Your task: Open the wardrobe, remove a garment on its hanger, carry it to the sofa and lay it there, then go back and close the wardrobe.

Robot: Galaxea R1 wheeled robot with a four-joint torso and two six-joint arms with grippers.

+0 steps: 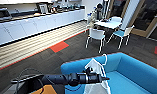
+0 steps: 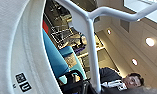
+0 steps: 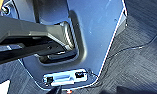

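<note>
The left gripper (image 1: 106, 78) reaches out over the sofa (image 1: 134, 72), just past its near arm, clamped on the hanger (image 1: 104, 65). The garment (image 1: 95, 70) hangs from it above the seat cushion, long axis vertical. The left arm is the nearer one; the right claw is open.

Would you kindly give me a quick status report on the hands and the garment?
Left hand carrying the garment on its hanger. Garment hanging over the sofa, not laid down yet. Nothing in the way on the seat.
</note>
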